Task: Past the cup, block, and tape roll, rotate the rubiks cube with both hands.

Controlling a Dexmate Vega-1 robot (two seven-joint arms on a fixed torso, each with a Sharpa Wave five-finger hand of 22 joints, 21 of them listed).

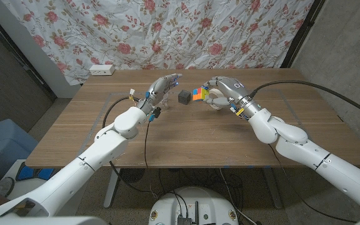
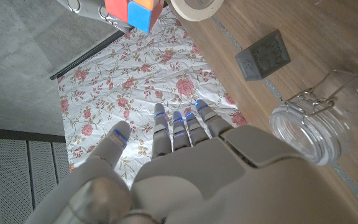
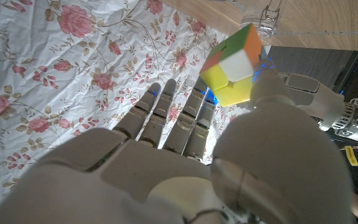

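While the rubiks cube is being held above the tabletop by the right hand, clamped at its fingertips, the left hand is hovering just beside it, fingers apart and holding nothing. That free hand should be closed on the cube's near face before twisting. No writing is being made out anywhere.

One rubiks cube, one block, one tape roll, one glass jar.
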